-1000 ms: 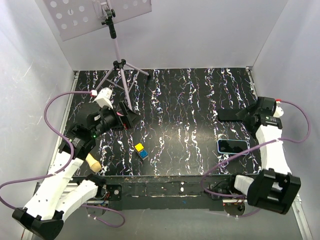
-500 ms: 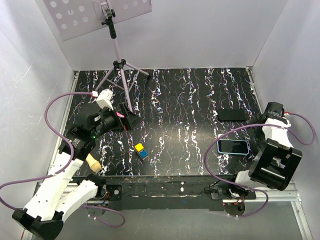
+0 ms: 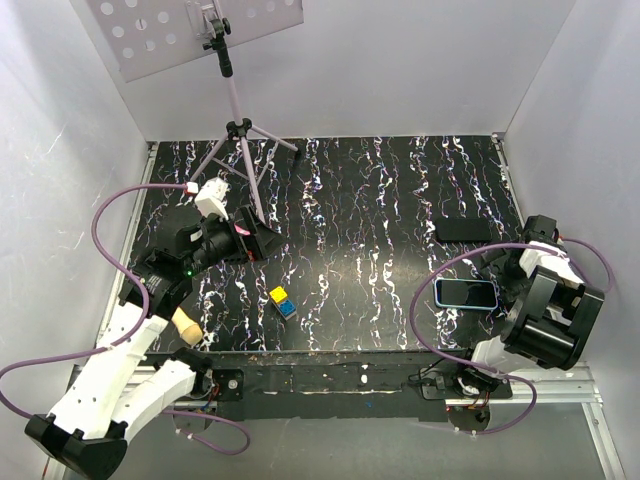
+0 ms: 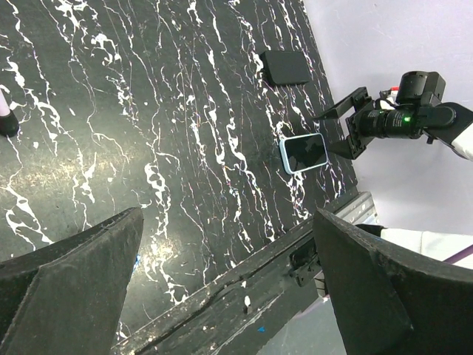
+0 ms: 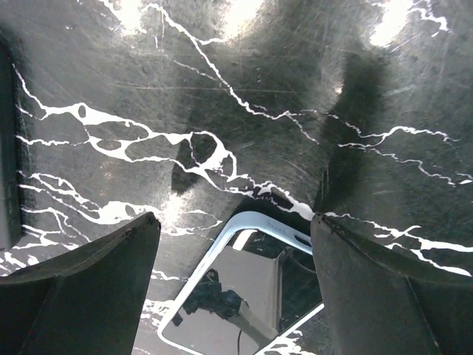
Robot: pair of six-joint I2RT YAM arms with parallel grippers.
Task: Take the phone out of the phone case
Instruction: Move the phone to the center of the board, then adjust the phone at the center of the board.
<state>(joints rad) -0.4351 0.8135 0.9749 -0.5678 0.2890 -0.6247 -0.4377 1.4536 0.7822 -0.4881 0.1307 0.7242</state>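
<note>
The phone (image 3: 466, 293), its dark glossy screen facing up, lies inside the light blue phone case (image 3: 437, 293) on the black marbled table, near the right front. My right gripper (image 3: 506, 282) is open and empty just to the right of it. In the right wrist view the case (image 5: 275, 222) with the reflecting phone screen (image 5: 244, 296) lies between my spread fingers (image 5: 89, 296), and the right gripper (image 5: 235, 219) is over the case's end. My left gripper (image 3: 262, 240) is open and empty far to the left. The left wrist view shows the case (image 4: 304, 153).
A flat matte black rectangle (image 3: 463, 230) lies behind the phone case. A yellow and blue block (image 3: 282, 302) sits near the front middle. A tripod (image 3: 238, 130) with a perforated plate stands at the back left. A tan knob (image 3: 186, 323) is by the left arm.
My right arm has drawn back from the black rectangle toward the near right, and its open gripper now faces the cased phone. The phone, case and left arm have not moved.
</note>
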